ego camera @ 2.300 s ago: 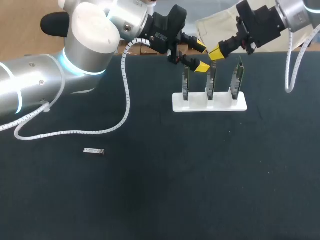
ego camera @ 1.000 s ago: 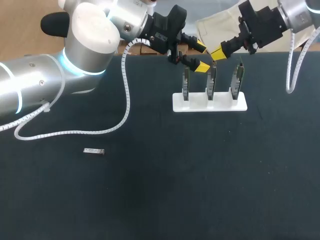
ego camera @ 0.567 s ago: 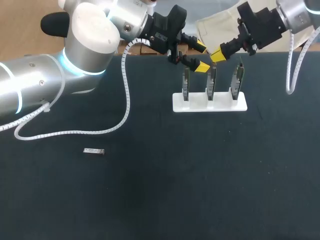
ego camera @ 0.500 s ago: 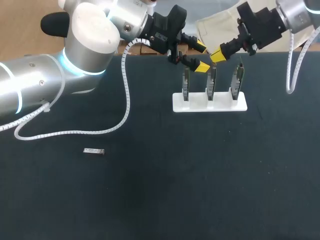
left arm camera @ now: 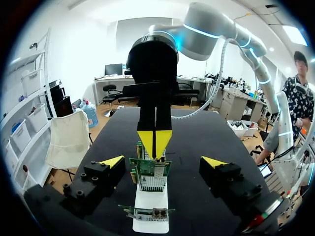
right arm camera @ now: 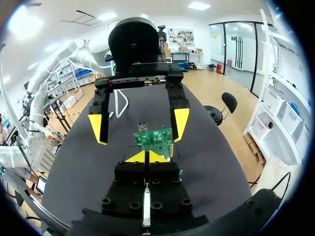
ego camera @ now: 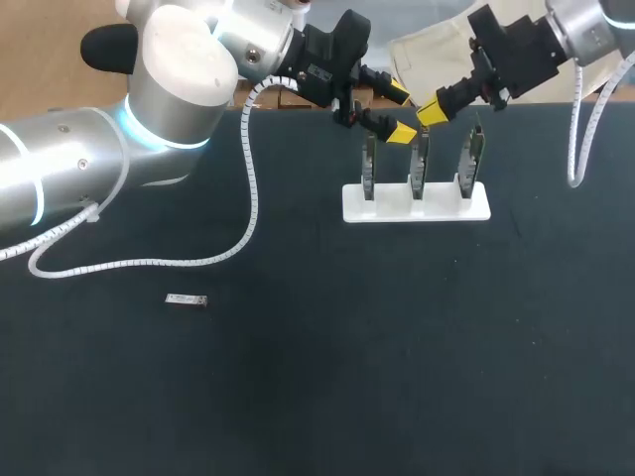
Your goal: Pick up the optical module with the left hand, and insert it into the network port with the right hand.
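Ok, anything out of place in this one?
One thing: a small silvery optical module lies alone on the table, far from the left gripper and right gripper, both up at the white card rack. Nothing looks spilled or damaged.

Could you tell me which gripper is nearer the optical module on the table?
Left. The left gripper is at the rack's end nearest the optical module; the right gripper is farther along it.

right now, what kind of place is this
Probably a robotics test bench for electronics work. A dark table carries a white stand holding three circuit boards upright, a small metal module lies apart from it, and the left arm and right arm meet by the boards.
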Controlling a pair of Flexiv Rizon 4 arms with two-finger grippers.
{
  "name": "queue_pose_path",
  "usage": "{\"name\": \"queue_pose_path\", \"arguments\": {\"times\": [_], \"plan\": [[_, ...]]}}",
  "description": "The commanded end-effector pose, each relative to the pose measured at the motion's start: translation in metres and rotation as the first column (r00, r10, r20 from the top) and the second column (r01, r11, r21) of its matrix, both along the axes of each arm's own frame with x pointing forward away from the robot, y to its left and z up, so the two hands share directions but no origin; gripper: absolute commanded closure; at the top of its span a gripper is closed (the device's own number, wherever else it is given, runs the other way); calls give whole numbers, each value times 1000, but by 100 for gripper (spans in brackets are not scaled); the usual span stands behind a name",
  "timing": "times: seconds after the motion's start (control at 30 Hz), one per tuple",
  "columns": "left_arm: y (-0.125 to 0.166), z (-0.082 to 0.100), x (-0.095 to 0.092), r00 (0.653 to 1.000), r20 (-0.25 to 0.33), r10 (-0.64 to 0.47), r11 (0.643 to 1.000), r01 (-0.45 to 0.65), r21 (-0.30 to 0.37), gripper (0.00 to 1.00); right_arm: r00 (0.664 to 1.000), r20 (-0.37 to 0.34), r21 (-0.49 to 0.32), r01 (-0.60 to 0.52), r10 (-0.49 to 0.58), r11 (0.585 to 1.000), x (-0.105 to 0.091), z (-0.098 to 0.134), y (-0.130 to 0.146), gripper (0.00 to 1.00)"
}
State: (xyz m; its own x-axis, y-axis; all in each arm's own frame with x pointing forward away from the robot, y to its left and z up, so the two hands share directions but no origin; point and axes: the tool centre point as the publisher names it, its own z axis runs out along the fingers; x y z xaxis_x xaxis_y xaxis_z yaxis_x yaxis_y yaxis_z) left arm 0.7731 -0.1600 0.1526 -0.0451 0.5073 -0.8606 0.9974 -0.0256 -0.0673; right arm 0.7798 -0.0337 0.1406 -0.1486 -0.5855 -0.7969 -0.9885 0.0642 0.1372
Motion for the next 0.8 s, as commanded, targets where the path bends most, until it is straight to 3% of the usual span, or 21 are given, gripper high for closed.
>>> {"name": "queue_pose_path", "arguments": {"times": [0.03, 0.23, 0.53, 0.8], "plan": [[0, 1, 2, 1000, -3, -3, 1000, 3, 5, 0, 1000, 0, -4, 5, -5, 1000, -3, -8, 0, 100], [0, 1, 2, 1000, -3, -3, 1000, 3, 5, 0, 1000, 3, 25, 9, -9, 1000, -3, -2, 1, 100], [0, 1, 2, 1000, -3, -3, 1000, 3, 5, 0, 999, 50, 101, -1, -4, 995, 0, 29, 2, 100], [0, 1, 2, 1000, -3, -3, 1000, 3, 5, 0, 998, 60, 99, 7, -13, 995, 3, 35, -25, 100]]}}
